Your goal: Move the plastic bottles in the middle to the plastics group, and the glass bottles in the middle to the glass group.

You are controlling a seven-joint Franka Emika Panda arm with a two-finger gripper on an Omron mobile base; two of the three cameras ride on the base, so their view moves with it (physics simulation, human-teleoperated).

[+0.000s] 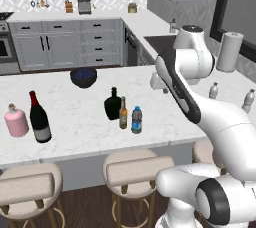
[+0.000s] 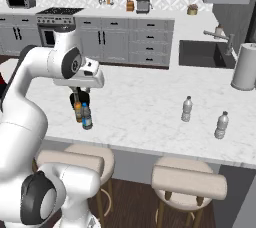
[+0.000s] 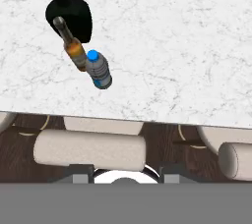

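1. Far left on the marble counter (image 1: pixel 75 117): the squat pink bottle (image 1: pixel 16 120) and the tall wine bottle (image 1: pixel 39 118) stand side by side.
2. Middle cluster, near the front edge: black flask (image 1: pixel 113 105), amber beer bottle (image 1: pixel 123 114) and blue-capped plastic bottle (image 1: pixel 136 120), tightly bunched and upright.
3. The gripper (image 3: pixel 126 173) hangs high above the counter edge, fingers apart, nothing between them.
4. Far right: two clear water bottles (image 2: pixel 187 109), well apart from the cluster.

Both base views flank the arm, sharing the marble counter (image 1: pixel 80 117); the hand view looks straight down.
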